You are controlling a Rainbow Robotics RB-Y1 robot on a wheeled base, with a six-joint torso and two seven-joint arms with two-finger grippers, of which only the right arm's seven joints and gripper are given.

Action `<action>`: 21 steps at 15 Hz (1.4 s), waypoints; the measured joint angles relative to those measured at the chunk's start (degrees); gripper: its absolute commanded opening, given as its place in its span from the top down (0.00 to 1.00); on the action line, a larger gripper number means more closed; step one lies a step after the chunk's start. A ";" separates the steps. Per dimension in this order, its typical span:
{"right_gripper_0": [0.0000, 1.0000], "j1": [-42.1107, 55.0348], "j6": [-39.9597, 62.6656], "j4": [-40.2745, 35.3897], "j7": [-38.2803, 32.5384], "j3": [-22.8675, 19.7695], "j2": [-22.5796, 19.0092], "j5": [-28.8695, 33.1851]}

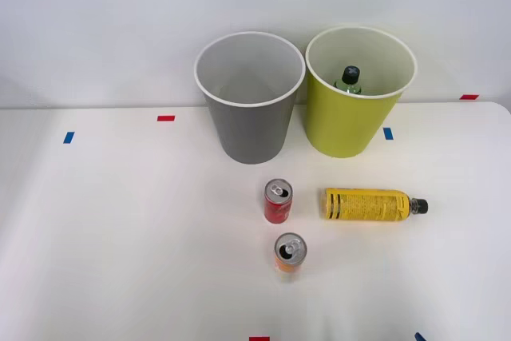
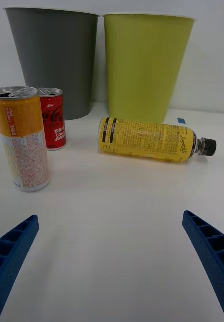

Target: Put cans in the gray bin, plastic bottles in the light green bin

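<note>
From my remote seat I look out over the white table [image 1: 120, 229] through the open right gripper [image 2: 112, 261], which sits low above the surface and faces the whole sorting job. Farthest ahead of the hand, against the wall, stand the two tall wastebaskets, rims nearly touching: the gray bin [image 1: 249, 101] on the far side to the hand's left, white-walled and holding nothing I can see, and the light green bin [image 1: 359, 93] beside it, where the green-tinted bottle [image 1: 348, 80] already stands inside with its black cap up. I read that pairing at the back as deliberate, so each item travels away from the hand into a mouth that faces up. Closer to the hand, ahead and slightly right, the yellow-label bottle [image 2: 149, 139] lies on its side with its black cap pointing away from the cans, a pose that I judge leaves it free to roll if nudged. Ahead and left stands the orange can [image 2: 22, 138], the nearest item to the hand, upright with its pull-tab top up; just behind it, a little farther off and not touching it in the front view, the red can [image 2: 54, 118] stands the same way. Three items remain to be binned, by my count. The blue ribbed fingers [image 2: 11, 256] are spread wide at the two corners of the wrist view, gripping nothing and touching nothing, with bare table between them.
</note>
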 measured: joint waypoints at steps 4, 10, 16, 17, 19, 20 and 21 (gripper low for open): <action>0.01 0.00 0.00 0.00 0.00 0.00 0.00 0.00; 0.01 0.00 0.00 0.00 0.00 0.00 0.00 0.00; 0.01 0.00 0.00 0.00 0.00 0.00 0.00 0.00; 0.01 0.00 0.00 0.00 0.00 0.00 0.00 0.00; 0.01 0.00 0.00 0.00 0.00 0.00 0.00 0.00; 0.01 0.00 0.00 0.00 0.00 0.00 0.00 0.00; 0.01 0.00 0.00 0.00 0.00 0.00 0.00 0.00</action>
